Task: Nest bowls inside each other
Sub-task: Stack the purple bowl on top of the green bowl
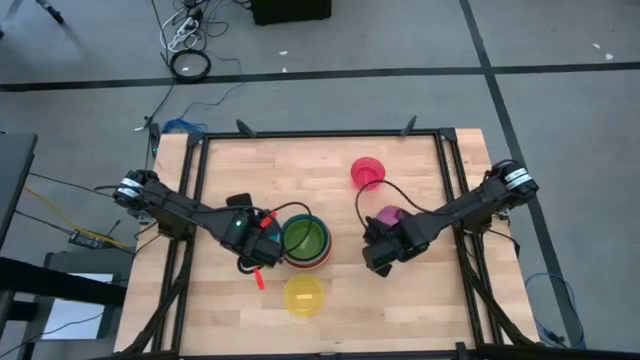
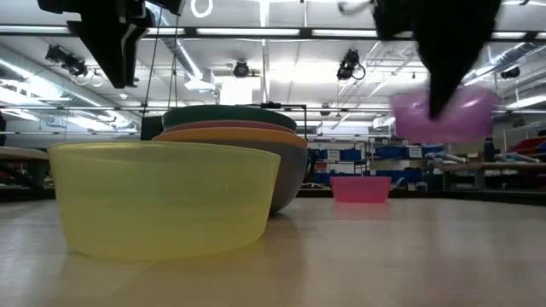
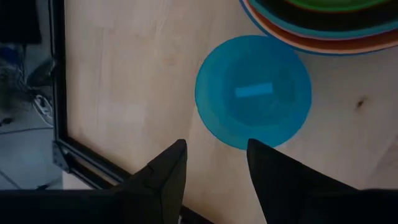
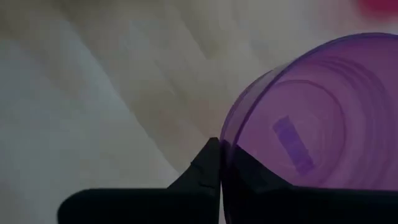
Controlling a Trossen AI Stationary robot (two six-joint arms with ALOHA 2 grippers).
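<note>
Right fingers point(image 4: 221, 163) pinched on purple bowl point(image 4: 323, 118) rim above the counter point(image 1: 420, 300); left fingers point(image 3: 214, 165) spread over blue bowl point(image 3: 253, 91).

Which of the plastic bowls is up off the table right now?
The round purple plastic bowl, pinched at its rim by the right gripper. The yellow bowl and pink bowl sit on the wood.

The scene is evenly lit by ceiling strip lights point(image 2: 281, 32) seen at the top of the low view. Shadows are faint. Motion blur is shown around the purple bowl point(image 4: 323, 118).
</note>
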